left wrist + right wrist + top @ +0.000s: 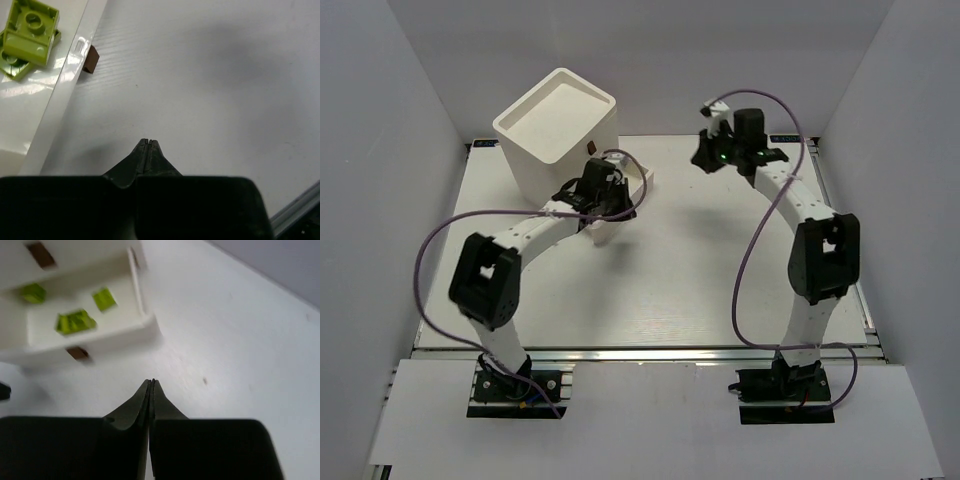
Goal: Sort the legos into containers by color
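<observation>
Your left pincer (147,143) and right pincer (151,383) clench nothing; yellow-green legos (75,321) sit in the eleven-o'clock drawer (117,337), so sorting looks nearly done.

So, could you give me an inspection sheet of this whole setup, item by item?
Surface: white table, no spills seen.
Job's things: white drawer unit at the back left; one drawer pulled out, yellow-green legos inside; no purple ones in view.
Clutter: nothing seen.
Grippers: left pincer shut, empty, beside the drawer; right pincer shut, empty, over the table.
Cables: purple cables loop off both arms.
Surroundings: pale walls on three sides.
</observation>
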Controlling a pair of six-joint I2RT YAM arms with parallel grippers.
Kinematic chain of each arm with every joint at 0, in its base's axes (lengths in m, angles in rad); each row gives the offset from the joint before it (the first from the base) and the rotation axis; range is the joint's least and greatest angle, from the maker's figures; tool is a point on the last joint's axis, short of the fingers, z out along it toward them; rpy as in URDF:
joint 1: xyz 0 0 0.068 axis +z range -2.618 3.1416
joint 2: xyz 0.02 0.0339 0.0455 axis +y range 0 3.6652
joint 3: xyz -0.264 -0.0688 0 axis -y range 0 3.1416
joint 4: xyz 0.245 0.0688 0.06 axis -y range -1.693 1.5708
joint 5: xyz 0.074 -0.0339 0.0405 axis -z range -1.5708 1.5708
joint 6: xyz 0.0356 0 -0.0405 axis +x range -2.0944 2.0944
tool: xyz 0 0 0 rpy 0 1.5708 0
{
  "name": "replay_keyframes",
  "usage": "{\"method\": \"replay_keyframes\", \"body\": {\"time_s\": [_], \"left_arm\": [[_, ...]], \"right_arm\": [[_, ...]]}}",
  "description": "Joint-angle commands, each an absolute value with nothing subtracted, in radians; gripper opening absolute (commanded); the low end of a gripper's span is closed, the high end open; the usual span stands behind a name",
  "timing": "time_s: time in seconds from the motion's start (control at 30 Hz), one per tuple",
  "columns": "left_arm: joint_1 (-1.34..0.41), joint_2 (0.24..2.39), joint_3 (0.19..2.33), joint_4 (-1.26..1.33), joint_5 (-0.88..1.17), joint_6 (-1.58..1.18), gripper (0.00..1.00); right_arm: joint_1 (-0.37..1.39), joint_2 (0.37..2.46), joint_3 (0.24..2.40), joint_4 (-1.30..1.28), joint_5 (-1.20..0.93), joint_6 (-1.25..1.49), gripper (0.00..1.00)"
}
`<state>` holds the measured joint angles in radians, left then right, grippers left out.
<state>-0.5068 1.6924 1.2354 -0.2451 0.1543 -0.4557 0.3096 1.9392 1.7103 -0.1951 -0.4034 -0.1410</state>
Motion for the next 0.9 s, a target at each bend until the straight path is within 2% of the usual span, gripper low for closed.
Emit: {"method": "replay_keyframes", "body": {"time_s": [0.0, 0.17, 0.3, 0.33, 0.43, 0.47, 0.57, 0.87], "left_arm": [[-0.535, 1.832, 1.402, -0.363, 0.124, -0.338, 0.06], [-0.554, 2.012, 1.644, -0.469, -0.056, -0.233, 0.09], [-0.577, 2.118, 1.758, -0.553, -0.216, -0.178, 0.18], [-0.577, 2.155, 1.776, -0.569, -0.295, -0.172, 0.28], [-0.586, 2.204, 1.845, -0.629, -0.408, -0.175, 0.46], [-0.586, 2.206, 1.848, -0.629, -0.448, -0.175, 0.56], [-0.586, 2.210, 1.848, -0.614, -0.485, -0.172, 0.72], [-0.566, 2.246, 1.877, -0.577, -0.508, -0.169, 0.81]], "right_arm": [[0.235, 1.846, 1.557, -0.155, -0.407, -0.135, 0.00], [0.181, 1.782, 1.470, -0.155, -0.399, -0.161, 0.00], [0.155, 1.789, 1.476, -0.175, -0.428, -0.143, 0.00], [0.152, 1.792, 1.480, -0.179, -0.429, -0.141, 0.00], [0.144, 1.802, 1.496, -0.192, -0.448, -0.144, 0.00], [0.140, 1.805, 1.502, -0.196, -0.449, -0.149, 0.00], [0.133, 1.821, 1.525, -0.213, -0.457, -0.156, 0.00], [0.129, 1.824, 1.531, -0.222, -0.479, -0.150, 0.00]]}}
